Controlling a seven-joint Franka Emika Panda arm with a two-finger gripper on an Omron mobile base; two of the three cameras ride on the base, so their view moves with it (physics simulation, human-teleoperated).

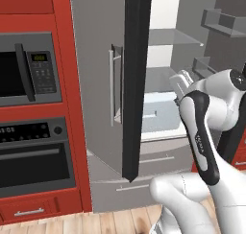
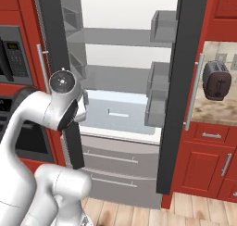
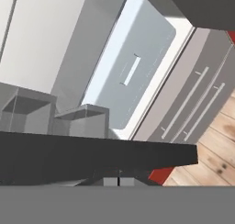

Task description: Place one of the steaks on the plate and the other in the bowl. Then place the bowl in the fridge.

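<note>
Facing the tall grey steel-look fridge (image 2: pixel 125 95) with both upper doors swung wide; grey inner shelves and pale crisper drawer exposed, two lower drawers with bar pulls shut beneath. White arm raised in front of the opening, its two-finger gripper (image 3: pixel 118 182) seen in the hand view as two small light-grey tips pressed together, jaws fully closed on nothing visible. Just ahead of the tips in that view, the dark edge of the fridge's left door (image 3: pixel 96 156), close enough to suggest a push or a release of that door, though contact cannot be told.

Judged step: door-opening stage, fridge made ready to receive the bowl; no steaks, plate or bowl anywhere in these views, so their places cannot be given, and how much of the sorting is done cannot be judged. Next move, likely: draw the hand back clear of the door edge, turn the base toward wherever the bowl stands, reopen the jaws for its thin rim.

Fridge standing upright, long axis vertical, mouth facing the robot; doors standing edge-on toward the cameras, long bar handles (image 1: pixel 111 87) vertical too. Alongside: black-windowed microwave (image 1: pixel 29 70) and wall oven (image 1: pixel 36 156) in red cabinetry, dark toaster (image 2: pixel 216 80) on the counter.
</note>
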